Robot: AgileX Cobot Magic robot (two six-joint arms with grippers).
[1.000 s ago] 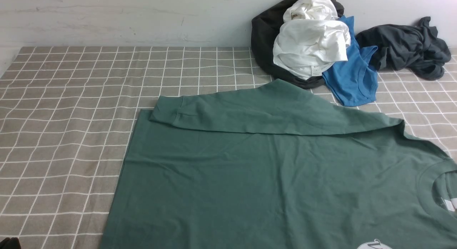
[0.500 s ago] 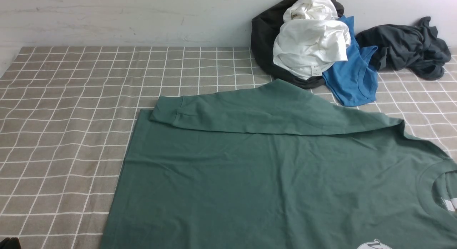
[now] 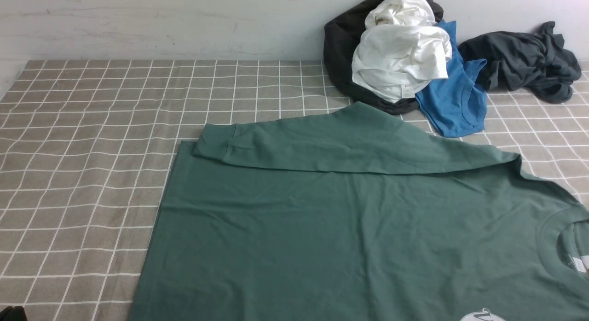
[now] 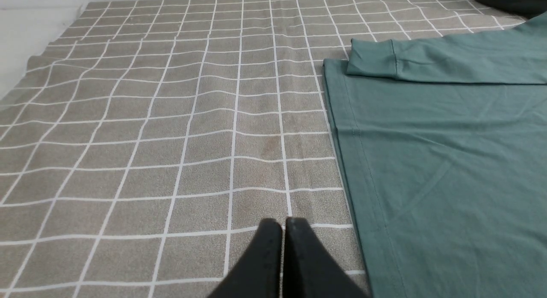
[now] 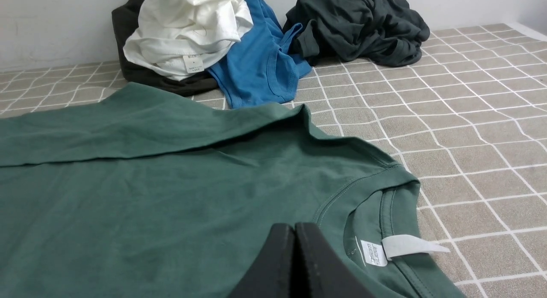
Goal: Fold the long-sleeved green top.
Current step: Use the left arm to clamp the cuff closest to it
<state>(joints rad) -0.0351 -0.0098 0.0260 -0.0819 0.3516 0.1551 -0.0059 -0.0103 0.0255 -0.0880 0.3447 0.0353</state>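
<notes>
1 green top (image 3: pixel 349 238) on bench (image 3: pixel 92 127), 1 sleeve (image 3: pixel 322 146) folded; maybe 4 other garments (image 3: pixel 405 63). left pincer (image 4: pixel 282 224), right pincer (image 5: pixel 294 228) together, empty. Nothing moved.

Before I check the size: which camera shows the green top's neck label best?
Right wrist view: the neck label lies whole inside the collar of the green top. The front view cuts it at the frame edge; the left wrist view misses it.

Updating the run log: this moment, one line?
green top flat, one sleeve folded across | left gripper shut, empty | right gripper shut, empty
</notes>
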